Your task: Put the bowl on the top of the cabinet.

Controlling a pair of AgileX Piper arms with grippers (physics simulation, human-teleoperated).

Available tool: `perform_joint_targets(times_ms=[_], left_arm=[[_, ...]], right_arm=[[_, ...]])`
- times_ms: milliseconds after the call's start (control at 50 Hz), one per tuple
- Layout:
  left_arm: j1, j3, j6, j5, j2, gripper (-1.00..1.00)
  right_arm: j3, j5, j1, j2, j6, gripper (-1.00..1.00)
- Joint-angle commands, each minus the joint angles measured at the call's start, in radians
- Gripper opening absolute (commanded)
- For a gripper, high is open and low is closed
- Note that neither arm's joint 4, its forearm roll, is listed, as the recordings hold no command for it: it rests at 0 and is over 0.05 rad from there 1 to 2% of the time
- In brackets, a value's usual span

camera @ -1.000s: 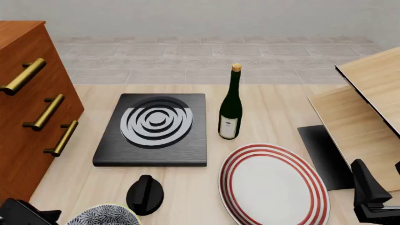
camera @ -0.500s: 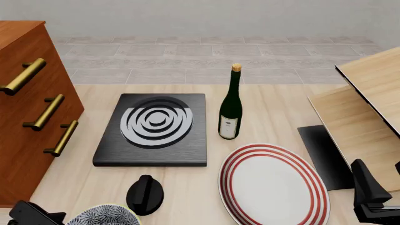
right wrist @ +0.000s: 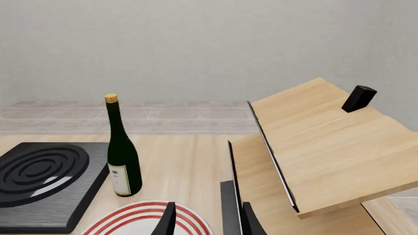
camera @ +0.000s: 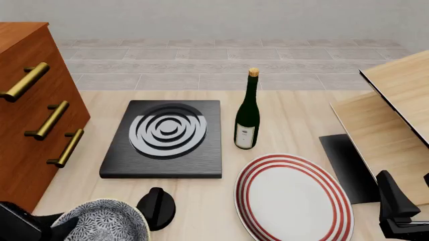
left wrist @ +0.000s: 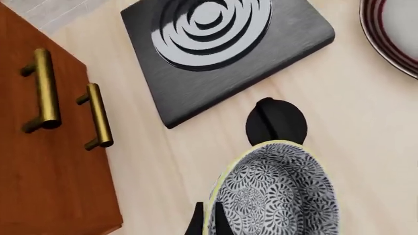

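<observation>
Two arms are mine to steer. My left gripper (left wrist: 207,223) has its jaws clamped across the bowl's (camera: 102,221) rim at the near left corner, seemingly lifted and tilted off the table (camera: 288,120). Just left of it, the cabinet (camera: 27,125) rises well above the bowl, so I judge the coming move is upward and left. My right gripper (right wrist: 205,220) idles to the right of the plate (camera: 293,198), jaws apart.

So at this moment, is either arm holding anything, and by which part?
The left gripper holds the bowl by its rim: one of its fingers is outside the wall, the other inside. The right gripper holds nothing.
</observation>
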State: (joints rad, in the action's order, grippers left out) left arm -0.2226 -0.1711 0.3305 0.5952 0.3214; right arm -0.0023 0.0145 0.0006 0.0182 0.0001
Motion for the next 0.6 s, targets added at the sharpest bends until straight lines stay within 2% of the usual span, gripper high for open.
perform_joint_targets(times_ms=[20, 100, 260, 380, 500, 540, 600], left_arm=[[0.021, -0.153, 0.007, 0.132, -0.112, -1.00], [0.032, -0.233, 0.010, 0.165, -0.140, -1.00], [0.053, -0.326, 0.014, 0.205, -0.177, -1.00], [0.062, -0.432, -0.018, 0.210, -0.162, -1.00], [0.110, -0.555, -0.065, 0.168, -0.111, -1.00], [0.125, -0.578, -0.043, 0.145, -0.120, -1.00], [0.168, -0.619, -0.057, 0.101, -0.086, -1.00]], right_arm=[[0.000, 0.000, 0.000, 0.000, 0.000, 1.00], [0.000, 0.000, 0.000, 0.000, 0.000, 1.00], [0.000, 0.000, 0.000, 0.000, 0.000, 1.00], [0.000, 0.000, 0.000, 0.000, 0.000, 1.00], [0.000, 0.000, 0.000, 0.000, 0.000, 1.00], [0.000, 0.000, 0.000, 0.000, 0.000, 1.00], [0.000, 0.000, 0.000, 0.000, 0.000, 1.00]])
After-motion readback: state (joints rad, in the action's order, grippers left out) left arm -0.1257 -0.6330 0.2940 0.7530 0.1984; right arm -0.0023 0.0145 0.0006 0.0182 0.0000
